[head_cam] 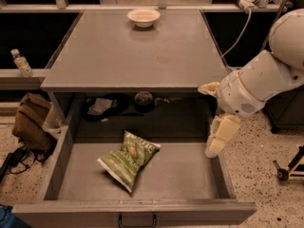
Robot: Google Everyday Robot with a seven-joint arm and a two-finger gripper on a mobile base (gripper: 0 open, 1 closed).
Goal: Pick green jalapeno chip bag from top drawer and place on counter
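Note:
The green jalapeno chip bag lies flat on the bottom of the open top drawer, left of its middle, tilted diagonally. The drawer is pulled out toward me, with a black handle on its front panel. The grey counter spans the cabinet above it. My gripper hangs from the white arm at the right, over the drawer's right wall, well to the right of the bag and above the drawer floor. It holds nothing that I can see.
A white bowl sits at the counter's far edge. Dark items lie in the cabinet recess behind the drawer. A brown bag and a water bottle are at the left. A wheeled stand leg is at the right.

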